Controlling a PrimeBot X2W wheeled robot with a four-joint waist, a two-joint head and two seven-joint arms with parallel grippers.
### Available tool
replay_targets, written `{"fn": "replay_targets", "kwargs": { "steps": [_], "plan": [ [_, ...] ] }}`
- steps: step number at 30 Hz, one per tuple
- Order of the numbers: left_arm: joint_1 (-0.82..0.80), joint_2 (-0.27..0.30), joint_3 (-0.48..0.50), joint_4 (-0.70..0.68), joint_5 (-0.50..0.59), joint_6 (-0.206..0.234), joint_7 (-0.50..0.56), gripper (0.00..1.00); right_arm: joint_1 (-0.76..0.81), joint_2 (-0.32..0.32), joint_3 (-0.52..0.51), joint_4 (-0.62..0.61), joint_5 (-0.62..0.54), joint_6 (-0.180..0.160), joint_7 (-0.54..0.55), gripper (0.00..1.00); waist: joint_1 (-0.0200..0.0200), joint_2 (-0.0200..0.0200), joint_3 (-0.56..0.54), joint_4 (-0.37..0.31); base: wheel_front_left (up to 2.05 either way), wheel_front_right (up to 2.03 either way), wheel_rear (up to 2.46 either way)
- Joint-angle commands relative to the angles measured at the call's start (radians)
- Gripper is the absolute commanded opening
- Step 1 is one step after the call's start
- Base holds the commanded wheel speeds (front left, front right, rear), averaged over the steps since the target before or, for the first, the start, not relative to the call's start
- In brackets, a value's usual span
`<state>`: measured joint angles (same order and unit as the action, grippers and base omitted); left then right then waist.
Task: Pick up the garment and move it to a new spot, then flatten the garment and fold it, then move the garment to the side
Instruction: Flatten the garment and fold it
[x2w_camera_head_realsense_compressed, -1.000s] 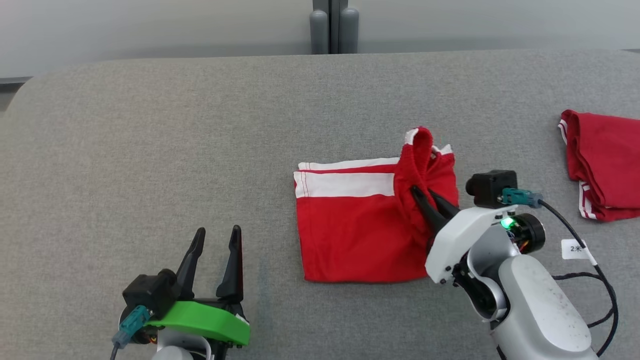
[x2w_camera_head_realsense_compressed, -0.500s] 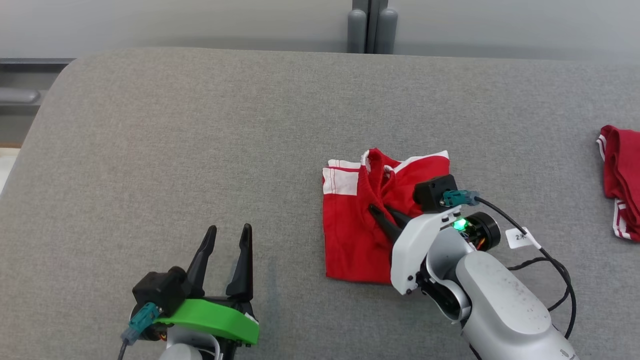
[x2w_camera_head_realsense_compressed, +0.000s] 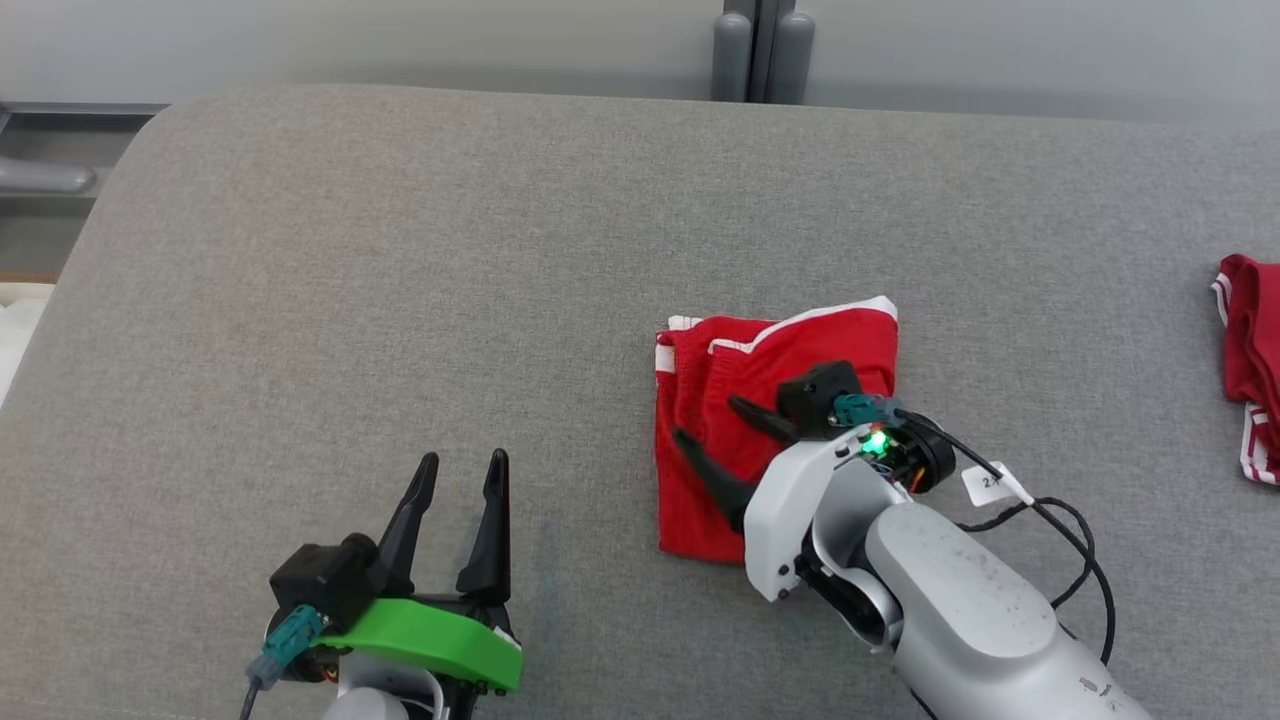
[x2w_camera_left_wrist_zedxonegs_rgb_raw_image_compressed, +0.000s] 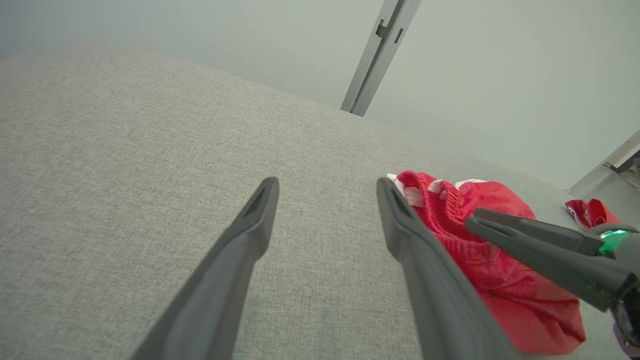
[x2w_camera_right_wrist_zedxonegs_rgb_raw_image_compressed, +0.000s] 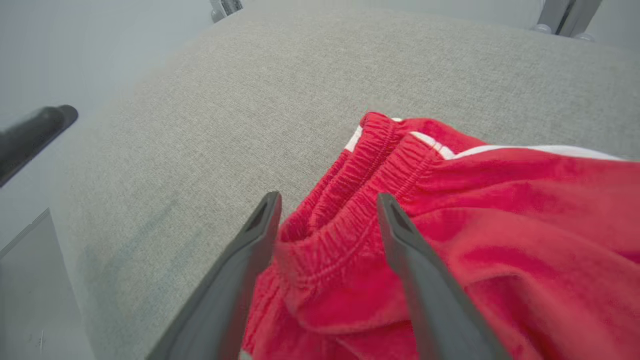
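The red garment with white stripes lies folded into a roughly square packet on the grey table, right of centre. My right gripper stands open over the garment's left half, fingers spread. In the right wrist view the elastic waistband lies slack between the parted fingers of the right gripper. My left gripper is open at the lower left, apart from the cloth, with nothing between its fingers. The left wrist view has the left gripper over bare table, the garment and the right gripper to its right.
A second red garment lies at the table's right edge, also seen small in the left wrist view. A grey post rises behind the table's far edge. A black cable with a white tag trails from my right wrist.
The right gripper carried the garment's right part leftwards over the rest, then opened and let the waistband go. The head view has shifted too. My left gripper stayed put.
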<state>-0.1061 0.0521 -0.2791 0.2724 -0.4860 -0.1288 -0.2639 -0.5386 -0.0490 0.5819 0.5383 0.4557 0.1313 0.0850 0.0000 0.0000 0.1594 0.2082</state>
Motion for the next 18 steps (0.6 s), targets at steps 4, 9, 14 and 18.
{"fn": "replay_targets", "kwargs": {
  "steps": [4,9,14,18],
  "plan": [
    [-0.014,-0.001,0.002,0.002,0.007,-0.003,0.000,1.00,-0.013,-0.004,0.038,-0.024,0.013,-0.001,-0.045,1.00,0.0000,0.0000,-0.007,-0.022,0.00,0.00,0.00],
    [-0.028,-0.001,-0.002,-0.005,0.020,-0.003,0.000,1.00,-0.018,-0.004,0.013,-0.034,-0.034,-0.001,-0.106,1.00,0.0000,0.0000,-0.017,-0.047,0.00,0.00,0.00],
    [-0.051,0.003,-0.008,-0.009,0.039,-0.003,0.000,1.00,-0.003,-0.004,-0.088,-0.045,-0.122,-0.001,-0.200,1.00,0.0000,0.0000,-0.033,-0.076,0.00,0.00,0.00],
    [-0.066,0.006,-0.001,-0.009,0.056,-0.003,0.000,1.00,0.030,-0.004,-0.204,-0.061,-0.198,-0.001,-0.283,1.00,0.0000,0.0000,-0.048,-0.103,0.00,0.00,0.00]
  ]
}}
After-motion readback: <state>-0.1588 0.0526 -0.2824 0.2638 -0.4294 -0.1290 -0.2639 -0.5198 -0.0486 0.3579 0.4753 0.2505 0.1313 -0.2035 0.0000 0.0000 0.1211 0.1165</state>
